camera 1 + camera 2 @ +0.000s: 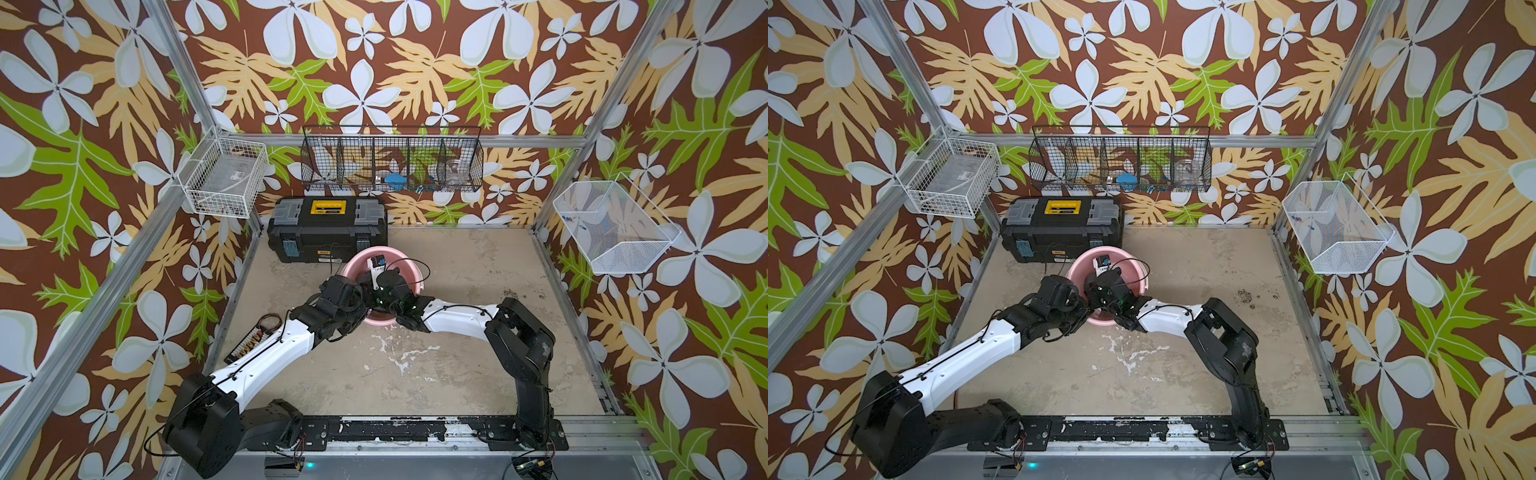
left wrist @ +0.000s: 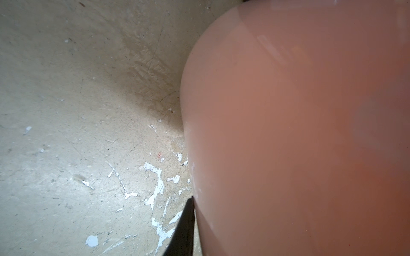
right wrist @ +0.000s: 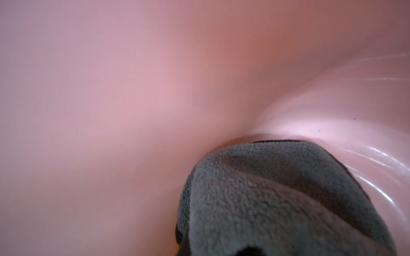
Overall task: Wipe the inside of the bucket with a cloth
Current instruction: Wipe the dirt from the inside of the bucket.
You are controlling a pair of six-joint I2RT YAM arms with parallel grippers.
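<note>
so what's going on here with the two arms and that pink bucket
A two-armed robot is wiping out the pink bucket on the table. The right arm reaches down inside it with a grey cloth bunched near the bottom; the right gripper is closed on it. The left gripper is shut at the bucket's near side, one finger flat against the outer wall, apparently steadying it. The bucket stands upright in front of a black toolbox.
</note>
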